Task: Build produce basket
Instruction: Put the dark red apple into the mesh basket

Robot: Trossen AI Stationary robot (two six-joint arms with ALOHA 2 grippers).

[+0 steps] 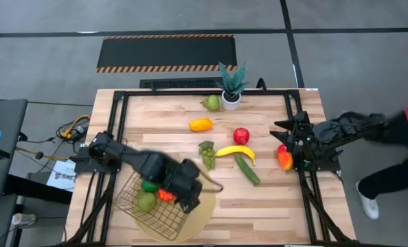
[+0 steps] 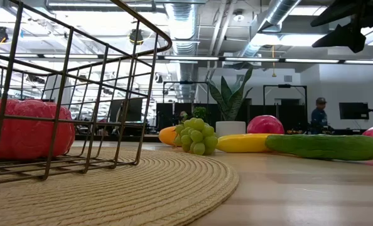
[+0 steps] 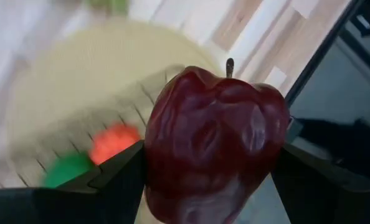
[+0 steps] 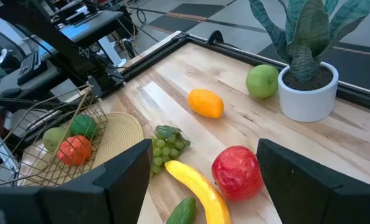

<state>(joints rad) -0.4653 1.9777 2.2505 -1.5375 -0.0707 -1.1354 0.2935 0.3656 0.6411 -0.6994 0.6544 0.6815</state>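
From above, my left tool [image 1: 183,186] hangs over the basket [image 1: 156,218] on the counter [image 1: 273,206]; my right tool [image 1: 291,145] waits near the red-and-orange fruit. Down low, grapes [image 2: 196,135] sit beside the banana [image 2: 243,144] and cucumber [image 2: 328,147]. Left wrist: clenched on a dark red apple [image 3: 213,143] (stem up). Right wrist: fingers [image 4: 126,180] spread, nothing between them.

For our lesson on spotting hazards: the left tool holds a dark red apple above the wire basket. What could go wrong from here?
1. The dark red apple is pinched only at its sides by the left tool; it could slip and fall early.
2. The wire basket already holds fruit, so a dropped apple might bounce off and out.
3. The basket sits on a round woven mat; a bump from the arm could probably shift it.
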